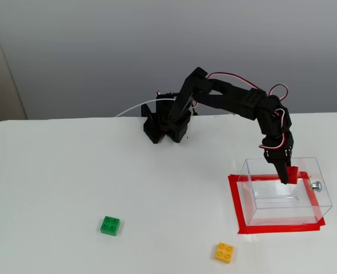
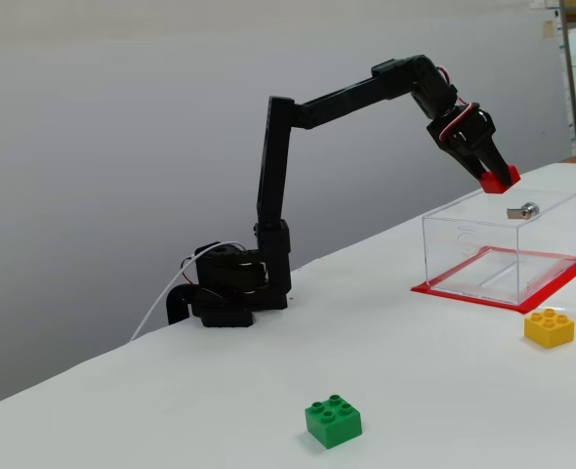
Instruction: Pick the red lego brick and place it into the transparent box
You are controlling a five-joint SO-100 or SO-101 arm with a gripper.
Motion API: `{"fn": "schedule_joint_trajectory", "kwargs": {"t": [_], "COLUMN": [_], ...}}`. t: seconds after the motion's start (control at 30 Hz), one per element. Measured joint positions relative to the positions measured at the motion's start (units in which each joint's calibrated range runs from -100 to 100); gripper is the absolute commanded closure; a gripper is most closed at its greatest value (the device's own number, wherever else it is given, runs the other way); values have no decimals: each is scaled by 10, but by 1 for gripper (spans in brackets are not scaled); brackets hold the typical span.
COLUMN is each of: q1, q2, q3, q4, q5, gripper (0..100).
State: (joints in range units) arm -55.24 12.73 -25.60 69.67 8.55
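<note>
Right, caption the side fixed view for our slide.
Gripper holds red brick above clear box.

Box [image 1: 254, 212] right of two bricks [image 1: 110, 225] (well apart).

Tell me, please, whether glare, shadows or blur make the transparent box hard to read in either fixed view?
In a fixed view, the transparent box is sharp, with faint reflections on its walls and soft shadows under even light. In another fixed view, the box shows pale wall sheen, and the claw with the red lego brick looks sharp.
</note>
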Motion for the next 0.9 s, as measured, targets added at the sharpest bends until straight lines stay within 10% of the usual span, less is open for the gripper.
{"fn": "schedule_joint_trajectory", "kwargs": {"t": [0.67,0.9], "q1": [0,0], "q2": [0,0], "q3": [0,0], "q4": [0,0], "q5": [-9,-9], "gripper": [72,98]}}
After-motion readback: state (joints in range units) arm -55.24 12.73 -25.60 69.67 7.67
